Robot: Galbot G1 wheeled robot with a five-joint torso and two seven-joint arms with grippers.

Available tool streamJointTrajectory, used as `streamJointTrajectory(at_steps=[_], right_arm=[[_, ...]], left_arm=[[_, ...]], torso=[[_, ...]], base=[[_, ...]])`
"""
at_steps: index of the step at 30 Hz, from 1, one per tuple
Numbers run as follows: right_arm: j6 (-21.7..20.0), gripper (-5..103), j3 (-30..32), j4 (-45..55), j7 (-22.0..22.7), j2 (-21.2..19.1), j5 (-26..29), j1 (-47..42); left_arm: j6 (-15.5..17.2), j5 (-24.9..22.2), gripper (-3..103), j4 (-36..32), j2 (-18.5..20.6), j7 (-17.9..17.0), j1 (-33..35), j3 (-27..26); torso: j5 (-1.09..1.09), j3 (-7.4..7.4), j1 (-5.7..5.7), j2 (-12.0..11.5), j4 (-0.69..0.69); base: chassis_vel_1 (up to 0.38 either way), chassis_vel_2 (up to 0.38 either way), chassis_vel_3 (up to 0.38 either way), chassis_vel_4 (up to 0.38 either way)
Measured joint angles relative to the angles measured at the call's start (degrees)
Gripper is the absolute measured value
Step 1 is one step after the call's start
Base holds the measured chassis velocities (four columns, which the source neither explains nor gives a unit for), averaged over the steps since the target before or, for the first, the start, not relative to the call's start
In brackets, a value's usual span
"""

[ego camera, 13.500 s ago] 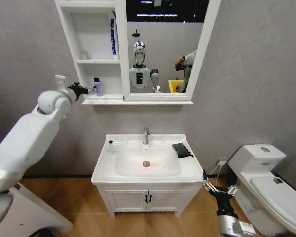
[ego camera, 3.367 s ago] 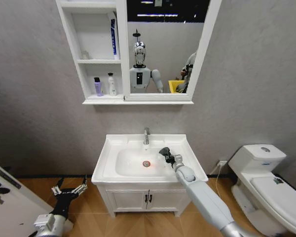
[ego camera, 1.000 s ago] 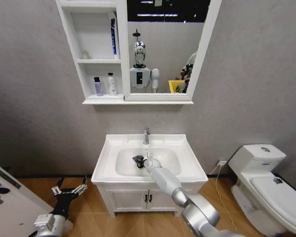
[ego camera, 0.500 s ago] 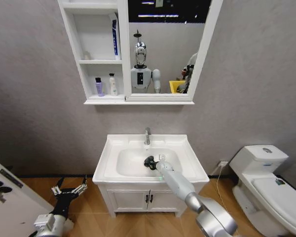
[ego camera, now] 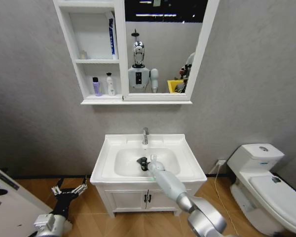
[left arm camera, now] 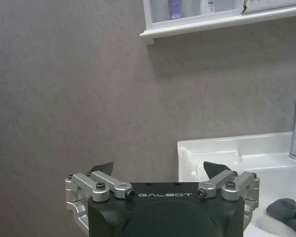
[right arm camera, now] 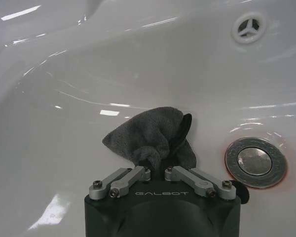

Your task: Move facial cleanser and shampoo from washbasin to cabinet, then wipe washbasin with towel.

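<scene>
sliding left, away from the bowl's middle since half a second ago, the right gripper (right arm camera: 158, 170) pinches the towel (right arm camera: 150, 136) against the washbasin (ego camera: 185, 148) floor, just beside the drain (right arm camera: 255, 162). the crumpled towel has no clear long axis. the left gripper (left arm camera: 160, 173) hangs low, jaws spread, beside the washbasin.

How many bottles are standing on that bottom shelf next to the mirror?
2. A purple bottle stands on the left of the cabinet's lowest shelf, and a white bottle stands just beside it, nearer the mirror. Nothing seems hidden behind them.
</scene>
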Motion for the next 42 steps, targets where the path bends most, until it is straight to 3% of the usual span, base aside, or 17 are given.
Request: streamJointTrajectory(at_steps=[1,7,10,13,23,42], right_arm=[[0.12,8,0.22,-0.57,0.03,0.12,-0.36,0.41],[-0.46,8,0.89,0.05,1.38,0.05,-0.21,0.55],[-1.88,8,0.83,2.29,2.28,-2.08,1.06,-0.33],[-3.18,8,0.37,6.24,2.83,-6.83,2.59,-3.14],[-4.23,8,1.99,10.91,4.60,-9.90,3.77,-6.48],[-6.27,8,3.25,21.53,8.84,-19.22,9.61,-10.94]], left_arm=[[0.00,0.00,100,0.00,0.00,0.00,0.00,-0.01],[0.00,0.00,100,0.00,0.00,0.00,0.00,0.00],[0.00,0.00,100,0.00,0.00,0.00,0.00,0.00],[0.00,0.00,100,0.00,0.00,0.00,0.00,0.00],[0.00,0.00,100,0.00,0.00,0.00,0.00,0.00],[0.00,0.00,100,0.00,0.00,0.00,0.00,0.00]], torso=[[-0.01,0.00,0.00,0.00,-0.06],[0.01,0.00,0.01,0.00,-0.07],[0.02,-0.01,0.00,0.00,-0.02],[0.01,-0.02,-0.01,0.01,-0.10],[0.02,-0.03,-0.03,0.02,-0.03],[0.01,0.00,0.00,0.01,-0.07]], base=[[0.000,0.000,0.000,0.000],[0.000,0.000,0.000,0.000],[0.000,0.000,0.000,0.000],[0.000,0.000,0.000,0.000],[0.000,0.000,0.000,0.000],[0.000,0.000,0.000,0.000]])
